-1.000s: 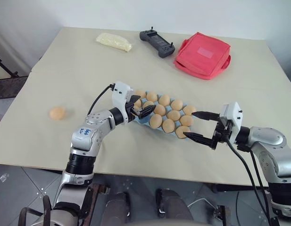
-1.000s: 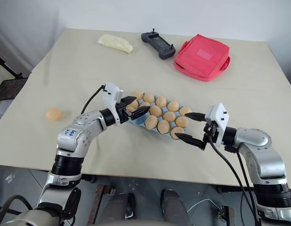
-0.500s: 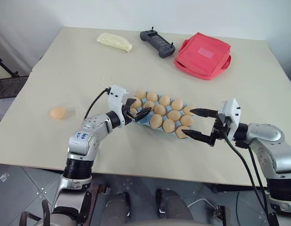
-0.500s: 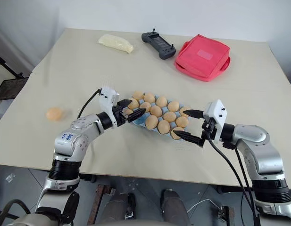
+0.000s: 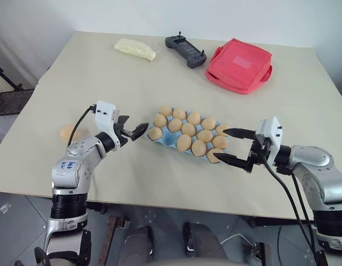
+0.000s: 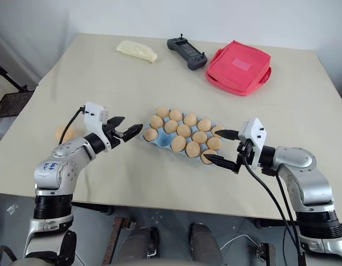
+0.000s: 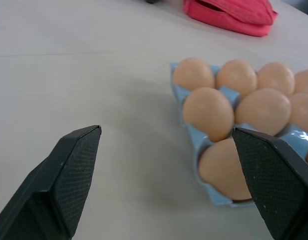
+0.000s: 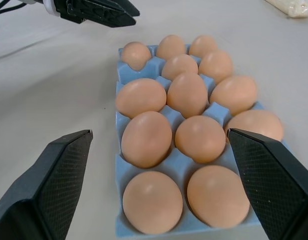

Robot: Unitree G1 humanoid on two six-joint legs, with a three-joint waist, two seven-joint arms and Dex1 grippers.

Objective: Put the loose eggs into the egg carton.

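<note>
— The left claw is empty, jaws spread wide. A second ago it was right over the near-left corner of the egg carton; now it's pulled clear and hangs over bare table at about nine o'clock from the carton.

— So it dropped an egg in?

— Not just now; it was already open over the carton. The corner cup it was hovering over holds an egg, and nearly every cup looks filled. I can make out one blue cup showing near the left end that may be empty, though I wouldn't swear to it.

— And the right claw?

— The right claw is gaping too, holding nothing, parked at the carton's three o'clock end with its fingertips just beside the last eggs. It hasn't budged.

— Anything left loose?

— One loose egg, further out at nine o'clock, partly behind the left arm. I'd say the arm is just pulling back from the carton.

— What else is on there?

— Beige table. Far side, at twelve o'clock: a pale yellow packet, a dark handheld controller, a red pouch. Grey tiled floor below the near edge, white wall behind.
</note>
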